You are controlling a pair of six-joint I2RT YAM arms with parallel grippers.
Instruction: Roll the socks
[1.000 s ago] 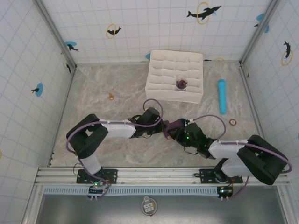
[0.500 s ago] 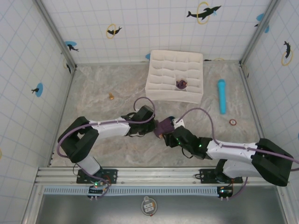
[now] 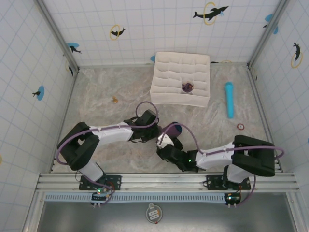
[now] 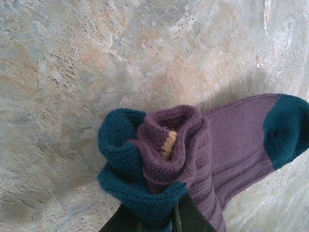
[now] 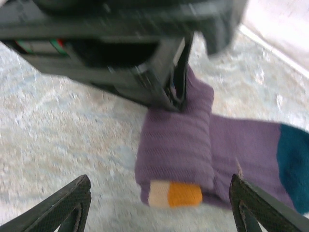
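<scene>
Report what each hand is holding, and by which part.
Left hand is shut on the socks, pinching the rolled bundle's teal-wrapped end. Right hand is open, holding nothing.

Bright even light, soft shadows, right wrist view motion-blurred

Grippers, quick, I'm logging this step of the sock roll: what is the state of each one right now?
Left gripper: closed, holding the bunched socks.
Right gripper: open, holding nothing.
</scene>
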